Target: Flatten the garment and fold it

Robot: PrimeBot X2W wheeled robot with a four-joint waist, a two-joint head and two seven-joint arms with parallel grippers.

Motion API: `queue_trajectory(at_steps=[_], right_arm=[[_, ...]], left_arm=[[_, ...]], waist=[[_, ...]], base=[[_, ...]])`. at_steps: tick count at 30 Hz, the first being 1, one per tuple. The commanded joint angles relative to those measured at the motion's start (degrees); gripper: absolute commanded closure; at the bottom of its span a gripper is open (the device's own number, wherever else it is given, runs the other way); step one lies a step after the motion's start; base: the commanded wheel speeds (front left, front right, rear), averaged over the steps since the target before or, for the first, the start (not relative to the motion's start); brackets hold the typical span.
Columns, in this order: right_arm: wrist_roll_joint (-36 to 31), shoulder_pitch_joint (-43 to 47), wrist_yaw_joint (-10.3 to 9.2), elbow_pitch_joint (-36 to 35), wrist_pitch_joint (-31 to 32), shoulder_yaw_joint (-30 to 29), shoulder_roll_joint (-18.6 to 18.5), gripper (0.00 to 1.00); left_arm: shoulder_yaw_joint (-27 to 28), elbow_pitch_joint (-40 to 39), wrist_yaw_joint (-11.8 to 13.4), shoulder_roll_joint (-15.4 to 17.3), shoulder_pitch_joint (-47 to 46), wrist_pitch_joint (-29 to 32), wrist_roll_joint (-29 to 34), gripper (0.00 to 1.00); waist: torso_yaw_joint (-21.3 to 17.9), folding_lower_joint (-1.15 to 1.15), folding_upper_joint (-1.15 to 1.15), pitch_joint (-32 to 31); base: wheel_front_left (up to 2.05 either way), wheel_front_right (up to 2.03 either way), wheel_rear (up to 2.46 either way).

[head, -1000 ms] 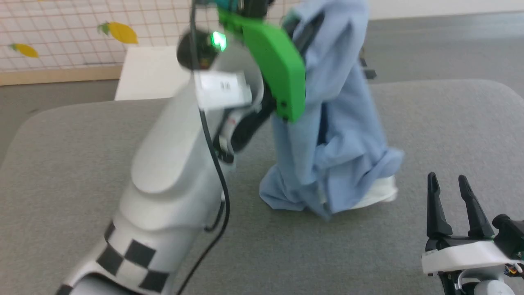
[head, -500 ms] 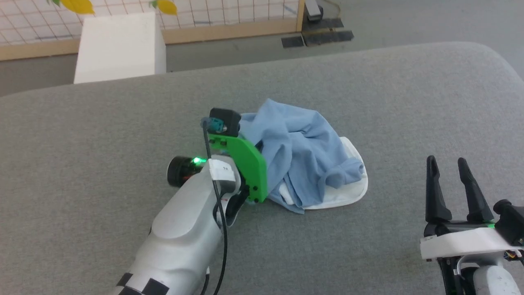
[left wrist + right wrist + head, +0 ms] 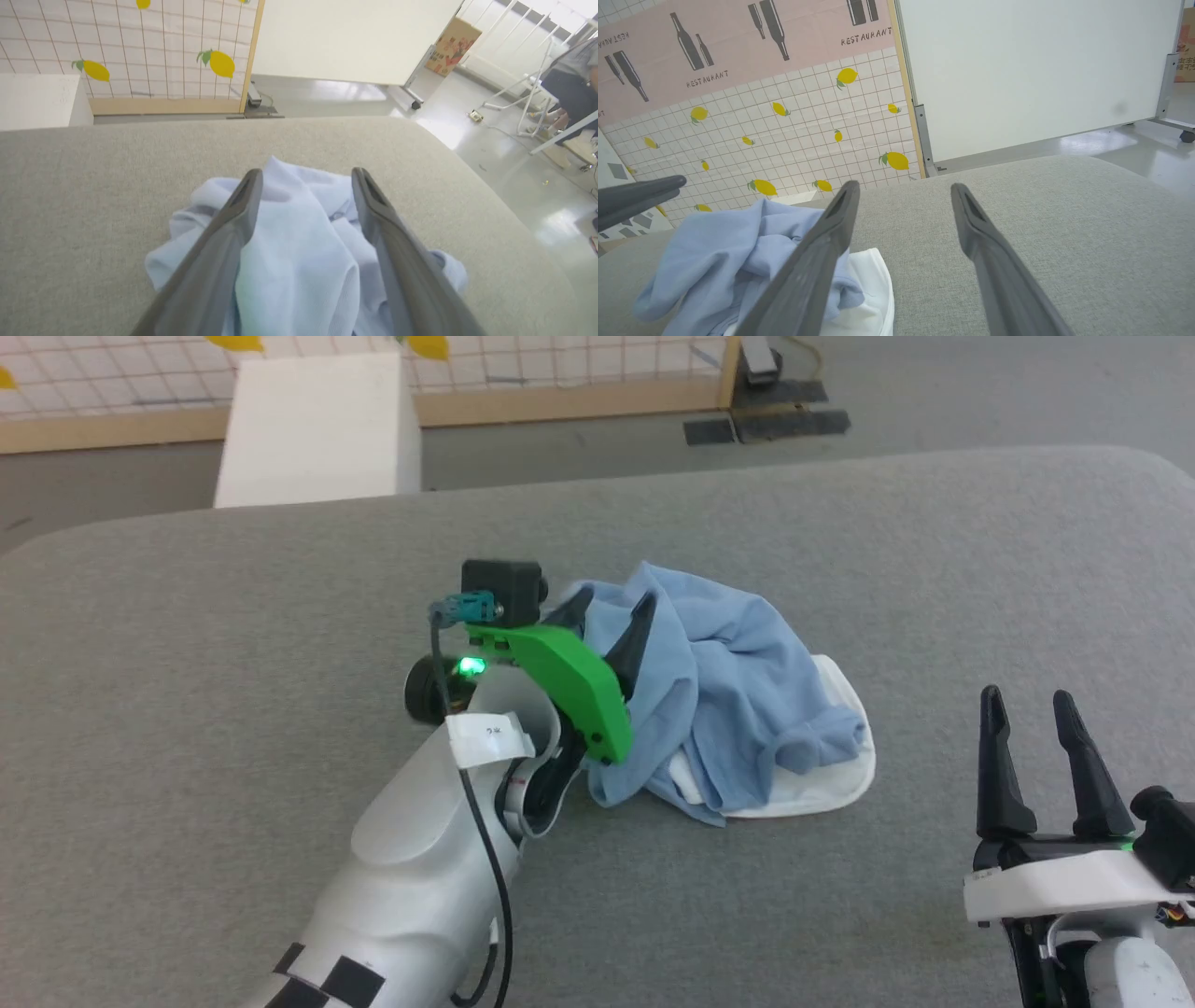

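Head view has the light blue knit polo shirt (image 3: 738,691) lying in a crumpled heap near the middle of the grey fabric-covered counter (image 3: 233,644), with its white sleeve panel (image 3: 840,775) flat on the surface at the heap's 4 o'clock edge. The left tool (image 3: 614,599) sits at the heap's 10 o'clock side, its two dark fingers spread apart and pointing up out of the folds. In the left wrist view the left tool (image 3: 307,173) is released, with loose blue cloth (image 3: 299,261) lying between and under the fingers, not pinched. The right tool (image 3: 1027,698) rests at 4 o'clock from the shirt, well apart from it, its fingers parted and empty; the right wrist view shows the same gap (image 3: 904,187), with the shirt (image 3: 724,242) toward 9 o'clock. A white box (image 3: 317,425) stands beyond the counter at 11 o'clock.
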Motion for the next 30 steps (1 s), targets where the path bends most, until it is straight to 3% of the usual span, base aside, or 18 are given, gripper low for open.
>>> queue_trajectory(at_steps=[1, 4, 10, 12, 15, 20, 25, 30], right_arm=[[-0.37, 0.65, -0.09, -0.13, -0.33, -0.11, 0.01, 0.00], [-0.54, 1.24, -0.09, -0.24, -0.33, -0.32, 0.01, 0.00], [-0.90, 2.70, -0.09, -0.84, -0.33, -0.57, 0.01, 0.00], [-1.06, 3.18, -0.09, -1.12, -0.33, -0.71, 0.01, 0.00], [-1.28, 3.90, -0.09, -1.46, -0.33, -0.94, 0.01, 0.00], [-1.49, 4.98, -0.09, -1.53, -0.33, -1.17, 0.01, 0.00], [-1.51, 6.20, -0.09, -1.14, -0.33, -1.27, 0.01, 0.00], [-0.99, 7.87, -0.09, -0.63, -0.33, -1.43, 0.01, 0.00]], left_arm=[[0.29, -2.26, -0.09, 0.06, -0.02, -1.92, -0.48, 0.00], [1.26, -7.40, 0.37, 0.85, 2.20, -5.40, -0.38, 0.00], [2.31, -20.07, -1.07, 6.57, 11.62, -13.37, 1.40, 0.00], [3.34, -23.70, 0.11, 8.58, 15.21, -15.03, 3.26, 0.00], [7.35, -28.96, 3.88, 10.17, 21.54, -16.21, 6.42, 0.00], [15.05, -36.40, 6.32, 9.14, 32.12, -16.35, 13.27, 0.00], [21.01, -40.03, 5.89, 7.16, 41.70, -16.36, 21.43, 0.00], [23.37, -39.33, 4.54, 6.03, 48.36, -16.37, 26.55, 0.00]], waist=[[2.08, 0.00, 0.00, -1.91], [3.12, 0.00, 0.00, -2.84], [4.79, 0.00, 0.00, -4.11], [5.14, 0.00, 0.00, -4.36], [5.46, 0.00, 0.00, -4.71], [5.67, 0.00, 0.00, -5.20], [5.81, 0.00, 0.00, -6.28], [6.21, 0.00, 0.00, -7.69]], base=[[0.00, 0.00, 0.00], [0.00, 0.00, 0.00], [0.00, 0.00, 0.00], [0.00, 0.00, 0.00], [0.00, 0.00, 0.00], [0.00, 0.00, 0.00], [0.00, 0.00, 0.00], [0.00, 0.00, 0.00]])
